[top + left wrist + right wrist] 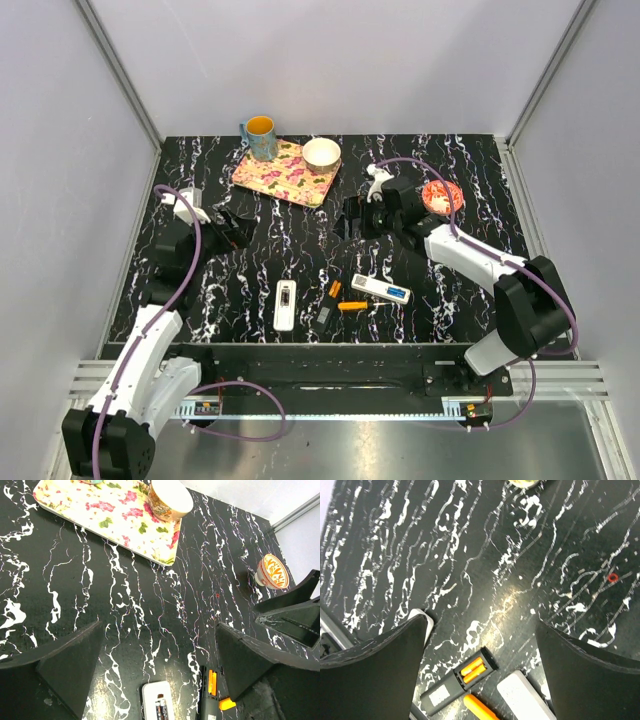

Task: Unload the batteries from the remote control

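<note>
Holding two orange batteries (pixel 472 670): black remote (pixel 444 693) | tray (pixel 278 176): mug (pixel 260 138), bowl (pixel 322 154)

Top external: set above and behind the arm bases, angled down, with the whole table (pixel 250 270) covered from afar. Left wrist: held low and near, faced across the floral tray (pixel 115 515) toward the far wall. Right wrist: held near, faced steeply down. The black remote (pixel 326 312) is shared by all three views.
</note>
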Controlling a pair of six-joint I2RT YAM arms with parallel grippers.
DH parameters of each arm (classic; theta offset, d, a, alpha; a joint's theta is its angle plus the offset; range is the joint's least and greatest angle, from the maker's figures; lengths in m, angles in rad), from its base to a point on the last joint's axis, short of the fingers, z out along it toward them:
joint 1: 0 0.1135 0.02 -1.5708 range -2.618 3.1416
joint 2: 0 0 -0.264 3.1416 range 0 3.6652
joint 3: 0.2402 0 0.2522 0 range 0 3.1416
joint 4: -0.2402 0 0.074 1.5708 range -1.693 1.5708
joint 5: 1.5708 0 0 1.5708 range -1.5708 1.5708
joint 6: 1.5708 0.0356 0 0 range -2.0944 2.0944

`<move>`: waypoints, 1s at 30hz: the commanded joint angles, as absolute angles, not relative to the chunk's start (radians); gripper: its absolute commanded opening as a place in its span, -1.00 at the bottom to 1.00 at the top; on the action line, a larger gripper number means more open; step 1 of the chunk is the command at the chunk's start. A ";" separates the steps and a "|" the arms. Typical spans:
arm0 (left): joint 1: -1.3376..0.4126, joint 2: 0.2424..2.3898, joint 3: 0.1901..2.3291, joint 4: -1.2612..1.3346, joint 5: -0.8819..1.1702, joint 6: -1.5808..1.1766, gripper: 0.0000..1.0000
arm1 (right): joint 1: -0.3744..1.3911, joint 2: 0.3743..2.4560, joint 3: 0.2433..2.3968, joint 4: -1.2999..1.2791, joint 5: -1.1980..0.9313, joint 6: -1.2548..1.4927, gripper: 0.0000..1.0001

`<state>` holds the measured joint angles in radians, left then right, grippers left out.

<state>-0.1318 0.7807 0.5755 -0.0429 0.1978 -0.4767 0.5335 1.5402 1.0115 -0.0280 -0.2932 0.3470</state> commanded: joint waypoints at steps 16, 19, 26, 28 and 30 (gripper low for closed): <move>-0.250 0.848 0.549 0.018 0.241 -0.472 0.98 | 0.747 1.359 0.962 -0.463 -0.020 0.222 0.82; -0.250 0.862 0.551 0.032 0.258 -0.492 0.98 | 0.825 1.371 0.948 -0.502 -0.011 0.241 0.74; -0.250 0.879 0.538 0.057 0.310 -0.531 0.97 | 0.951 1.457 0.937 -0.535 0.066 0.226 0.58; -0.252 0.884 0.535 0.061 0.327 -0.535 0.98 | 0.960 1.473 0.928 -0.520 0.054 0.219 0.57; -0.250 0.887 0.525 0.071 0.337 -0.543 0.98 | 0.963 1.483 0.920 -0.491 0.046 0.212 0.55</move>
